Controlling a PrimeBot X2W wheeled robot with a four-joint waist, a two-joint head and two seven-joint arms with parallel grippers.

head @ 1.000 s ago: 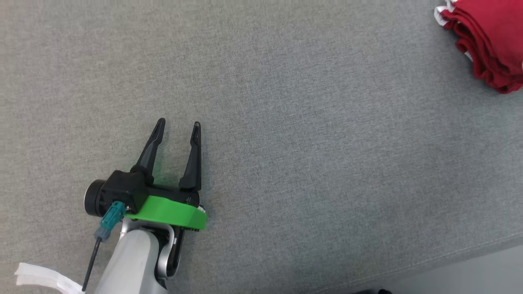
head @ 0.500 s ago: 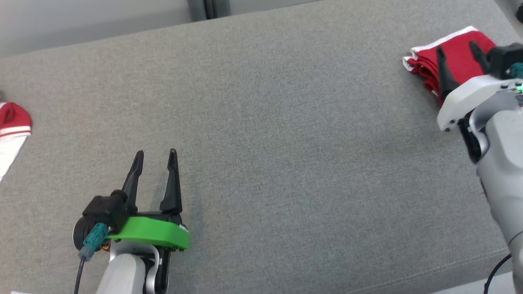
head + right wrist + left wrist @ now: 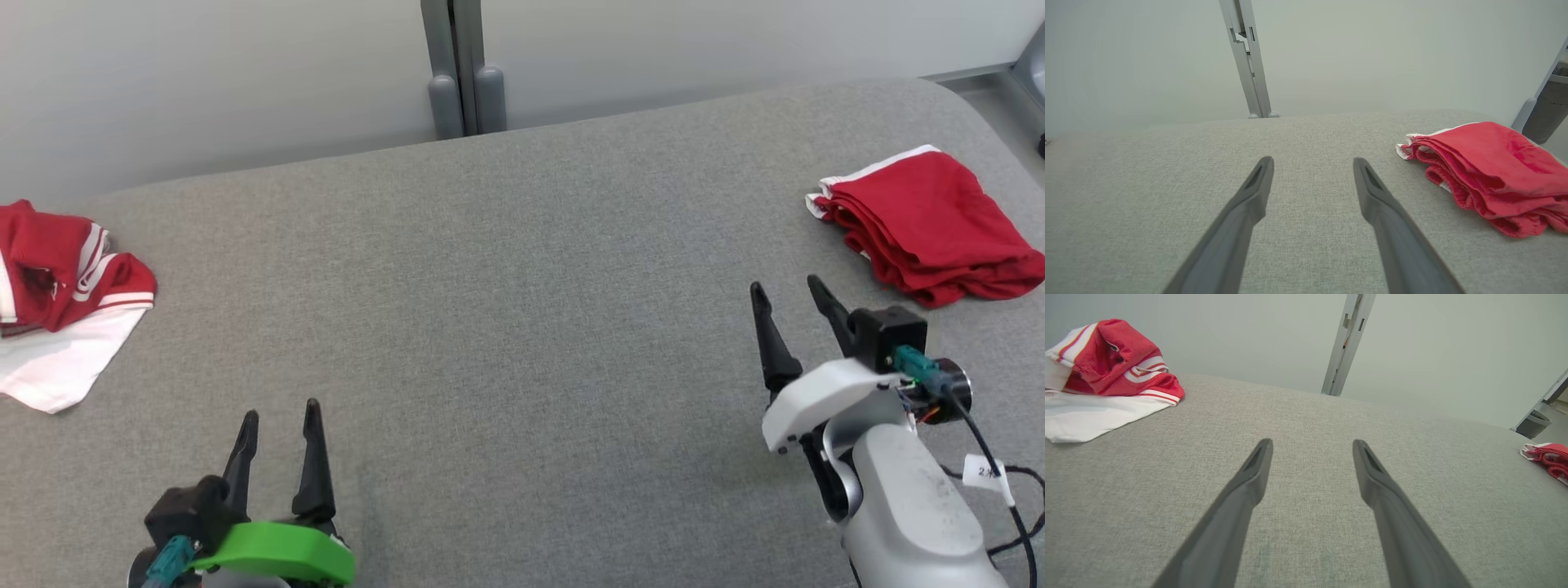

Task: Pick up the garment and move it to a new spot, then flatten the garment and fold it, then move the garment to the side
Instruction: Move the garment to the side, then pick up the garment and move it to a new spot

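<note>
- R gripper [image 3: 784, 283] had drawn back off folded red garment [image 3: 922, 229]; sat near it, not touching, jaws spread, empty.
- L gripper [image 3: 282, 408] likewise spread, empty.
- Garment lay far right on grey cushion [image 3: 522, 327].

Left gripper [image 3: 281, 410]: a green collar [image 3: 277, 555] is being carried behind dark tapered fingers [image 3: 314, 465]. Right gripper [image 3: 785, 284]: a white collar [image 3: 816, 392], teal plug [image 3: 913, 363] and tagged black cable [image 3: 976, 429] are being carried.
</note>
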